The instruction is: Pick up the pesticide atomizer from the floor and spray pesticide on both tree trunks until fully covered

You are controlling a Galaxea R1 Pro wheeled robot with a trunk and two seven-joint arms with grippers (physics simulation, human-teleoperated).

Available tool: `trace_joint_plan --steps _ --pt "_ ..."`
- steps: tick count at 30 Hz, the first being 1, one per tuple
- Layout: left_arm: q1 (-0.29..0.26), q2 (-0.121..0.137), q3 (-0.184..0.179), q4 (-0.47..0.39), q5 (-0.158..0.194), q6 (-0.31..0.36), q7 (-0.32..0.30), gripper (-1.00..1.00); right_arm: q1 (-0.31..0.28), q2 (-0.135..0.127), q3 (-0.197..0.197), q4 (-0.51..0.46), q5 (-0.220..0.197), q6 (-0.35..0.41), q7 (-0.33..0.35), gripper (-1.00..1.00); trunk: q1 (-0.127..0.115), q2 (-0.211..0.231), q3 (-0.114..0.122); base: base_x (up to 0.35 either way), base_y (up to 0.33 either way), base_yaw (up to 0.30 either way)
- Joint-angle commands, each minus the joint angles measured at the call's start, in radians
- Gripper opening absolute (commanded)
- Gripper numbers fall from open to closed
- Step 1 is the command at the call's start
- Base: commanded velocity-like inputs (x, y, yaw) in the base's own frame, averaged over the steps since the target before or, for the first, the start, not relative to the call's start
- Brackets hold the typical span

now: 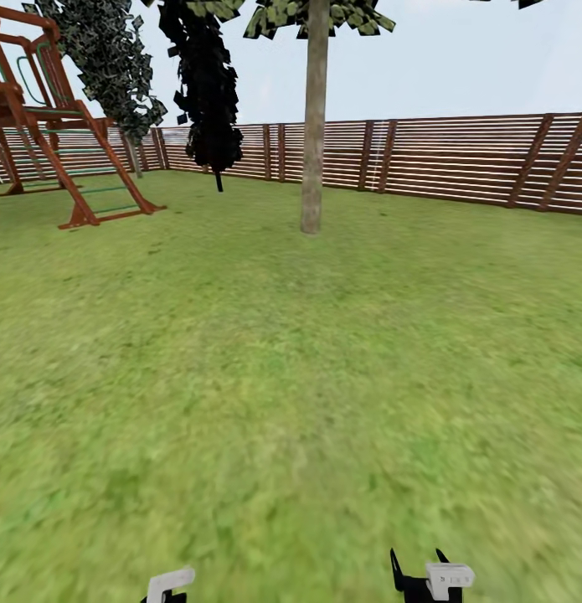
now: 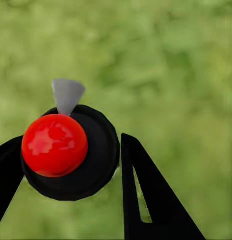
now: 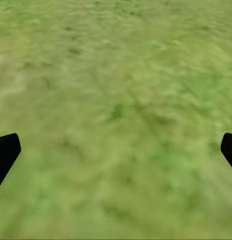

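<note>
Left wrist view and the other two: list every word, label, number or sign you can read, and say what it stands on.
None can be read.
The pesticide atomizer in the left pincer shows its red cap and black body, no lettering.
The fence, tree trunk and play frame bear no signs.

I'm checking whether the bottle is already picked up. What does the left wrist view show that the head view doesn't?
Left wrist view: the atomizer, red cap toward the camera, sits between the left gripper fingers, apparently clamped. Head view: a tree trunk ahead on the lawn, the wooden fence, a climbing frame, and the open right gripper at the bottom edge. Both show green grass.
</note>
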Motion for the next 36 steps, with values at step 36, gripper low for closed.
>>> trace_joint_plan --steps 36 --pt "0.0 0.0 0.0 0.0 0.0 0.0 0.001 -1.0 0.0 0.0 0.0 0.0 0.0 0.0 0.0 1.0 0.0 0.0 0.0 0.338 0.0 0.0"
